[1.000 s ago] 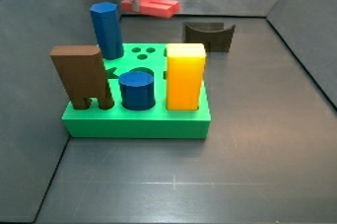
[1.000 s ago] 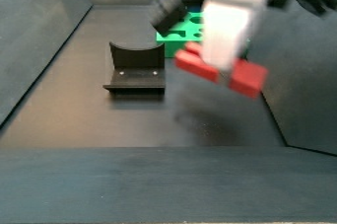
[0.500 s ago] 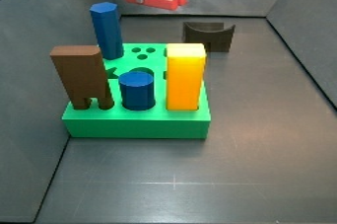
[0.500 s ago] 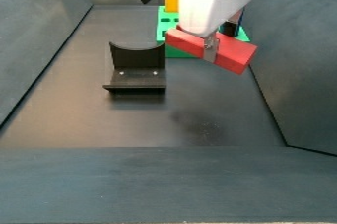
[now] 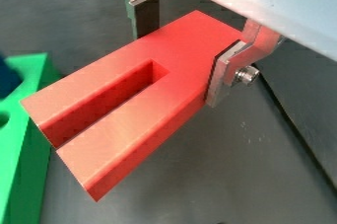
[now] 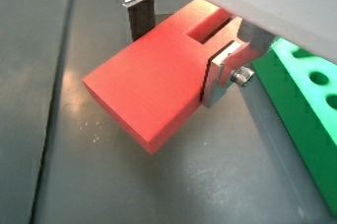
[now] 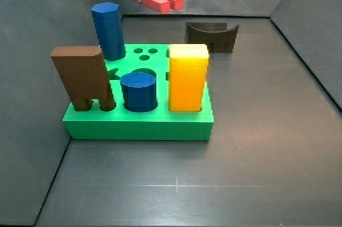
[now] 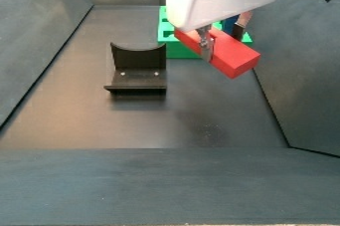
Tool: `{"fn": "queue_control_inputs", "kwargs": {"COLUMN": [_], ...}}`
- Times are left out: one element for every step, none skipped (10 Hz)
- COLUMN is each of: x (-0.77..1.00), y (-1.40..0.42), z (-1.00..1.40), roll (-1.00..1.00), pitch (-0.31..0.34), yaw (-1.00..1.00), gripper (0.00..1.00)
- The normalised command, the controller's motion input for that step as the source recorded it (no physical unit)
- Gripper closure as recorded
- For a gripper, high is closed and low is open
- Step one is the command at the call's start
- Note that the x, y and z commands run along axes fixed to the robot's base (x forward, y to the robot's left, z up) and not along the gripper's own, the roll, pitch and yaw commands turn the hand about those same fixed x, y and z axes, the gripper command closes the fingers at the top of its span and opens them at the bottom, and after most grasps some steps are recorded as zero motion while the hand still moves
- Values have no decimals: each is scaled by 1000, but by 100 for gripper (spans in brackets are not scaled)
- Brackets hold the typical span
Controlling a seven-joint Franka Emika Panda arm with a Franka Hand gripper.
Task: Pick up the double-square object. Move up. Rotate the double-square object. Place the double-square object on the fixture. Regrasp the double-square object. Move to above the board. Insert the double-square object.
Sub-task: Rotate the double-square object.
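Observation:
The double-square object [image 5: 132, 105] is a red block with a slot cut along it. My gripper [image 5: 187, 45] is shut on it, and in both wrist views a silver finger presses each side of the block [image 6: 148, 85]. In both side views the gripper [image 8: 206, 41] holds the block [image 8: 230, 57] in the air, tilted [image 7: 163, 0]. The dark fixture [image 8: 135, 68] stands on the floor below and to one side of the block, near the back wall [image 7: 211, 36]. The green board [image 7: 140, 123] is in front of it.
On the board stand a yellow block [image 7: 189, 77], a brown arch-legged block [image 7: 83, 77], a blue cylinder and a tall blue prism [image 7: 107, 31] [image 7: 138, 90]. Dark walls [image 8: 47, 41] enclose the floor. The board's edge [image 6: 303, 110] shows beside the held block.
The gripper has risen with the red block, which now hangs higher above the floor. The block has turned and sits more tilted than half a second ago.

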Motion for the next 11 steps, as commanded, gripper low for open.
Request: {"fn": "queue_control_inputs", "kwargs": {"x": [15, 16, 16, 16, 16, 16, 16, 16, 16, 16, 16], "y": [21, 21, 20, 20, 20, 20, 20, 20, 19, 19, 19], "z": [-23, -22, -22, -22, -22, -21, -21, -21, -21, -21, -21], "roll": [-4, -4, -5, -5, -5, -5, -5, -5, -5, -5, -5], "pitch": [-2, -2, -2, -3, -3, -3, -3, -3, -3, -3, -3], "yaw": [-1000, -1000, -1000, -1000, -1000, -1000, -1000, -1000, -1000, -1000, -1000], "gripper": [100, 100, 100, 100, 100, 100, 100, 100, 100, 100, 100]}}
